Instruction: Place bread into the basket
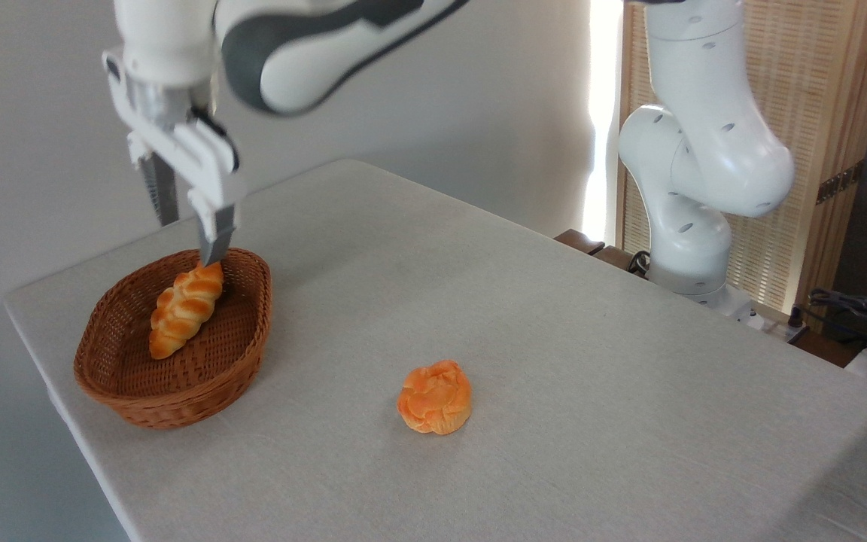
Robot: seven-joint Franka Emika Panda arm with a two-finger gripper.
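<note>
Open and empty, the robot's two-finger tool [189, 241] hangs above the far end of the basket, its fingers spread apart and pointing down. One fingertip [211, 252] sits just over the upper tip of the loaf; whether it touches cannot be told.

A pale cloth-covered worktop [554, 339] fills most of the view. The white robot arm [704, 165] rises from its base at the right and reaches across the top of the picture to the left.

At the left end of the worktop sits the basket [208, 391], an oval of brown woven wicker with flared sides. Inside it lies the bread [185, 309], a golden-brown braided loaf with pointed ends, resting lengthwise on the basket floor and leaning toward the far wall. It lies directly below and slightly in front of the tool.

The loaf looks light and soft or slightly springy, with a ridged surface that should not slip. Its thick middle, gripped across the narrow width, seems the best place to hold it.

Near the middle of the worktop, well apart from the basket, rests a round orange knotted bun [434, 397].
</note>
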